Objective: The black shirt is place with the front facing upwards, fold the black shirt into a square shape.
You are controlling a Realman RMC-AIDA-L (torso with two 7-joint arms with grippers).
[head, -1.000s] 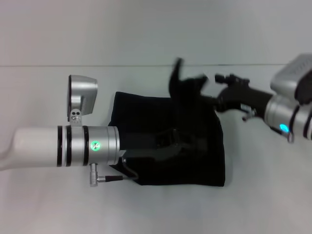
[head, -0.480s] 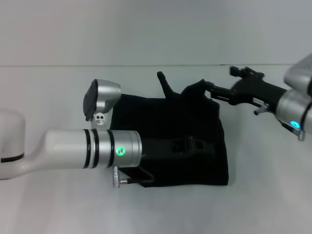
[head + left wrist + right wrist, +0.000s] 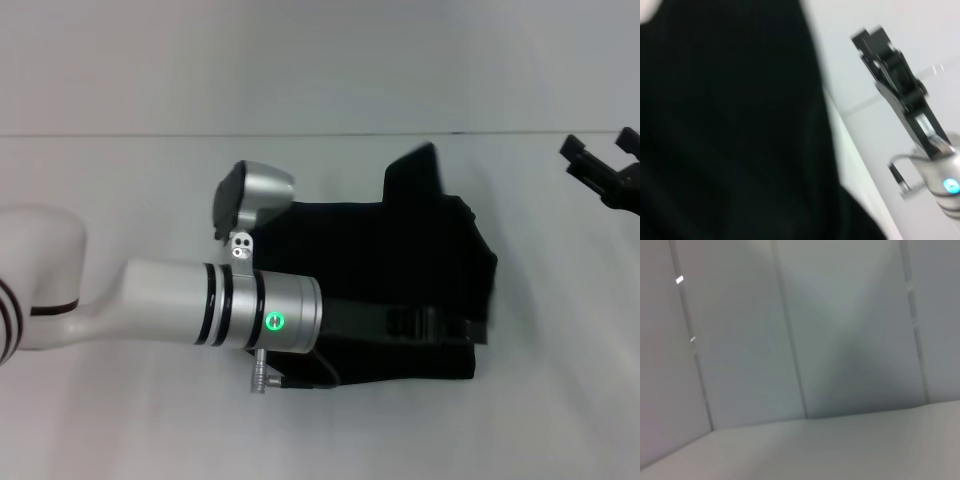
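Lying on the pale grey table [image 3: 120,440]: black cloth T-shirt [image 3: 400,255], folded into a rough block at centre, 1 corner sticking up at its far edge.
Left gripper [image 3: 440,325]: low over the shirt's near right edge, black against black cloth; whether its fingers are spread or pinching, I cannot tell.
Left arm since 1 second ago: reached further right across the shirt.
Right gripper [image 3: 600,170]: at the far right, off the shirt, fingers spread.
Right gripper since 1 second ago: pulled away right.
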